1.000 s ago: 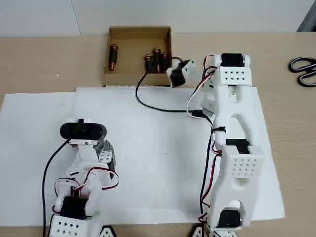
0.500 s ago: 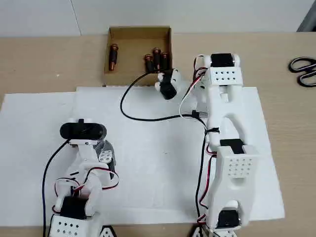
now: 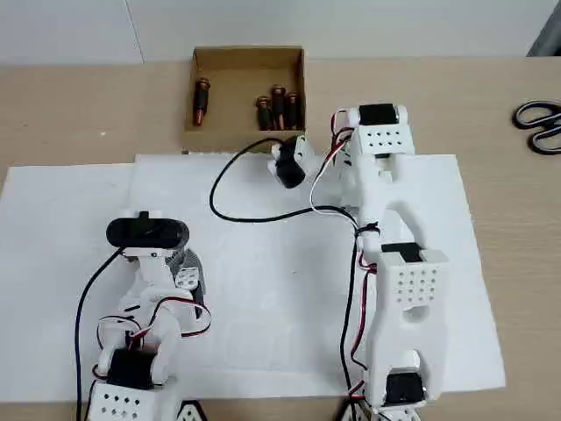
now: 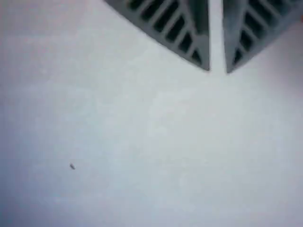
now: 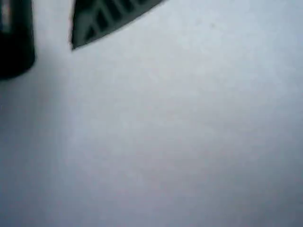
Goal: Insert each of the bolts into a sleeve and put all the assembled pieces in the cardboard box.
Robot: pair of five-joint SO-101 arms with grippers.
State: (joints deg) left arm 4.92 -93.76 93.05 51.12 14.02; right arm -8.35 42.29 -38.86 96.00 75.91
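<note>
The right gripper (image 3: 287,165) is hovering over the far edge of the white paper sheet (image 3: 263,263), just beside the near wall of the cardboard box (image 3: 237,96); whether it is open or closed cannot be told. The left gripper (image 4: 218,70) is hanging low over the sheet's near left part, closed to a thin slit and holding nothing. Four assembled pieces (image 3: 278,107) are lying inside the box at the far edge of the tabletop (image 3: 70,105): one alone by its left wall, three bunched by its right wall. Scissors (image 3: 536,123) are lying at the tabletop's right edge.
</note>
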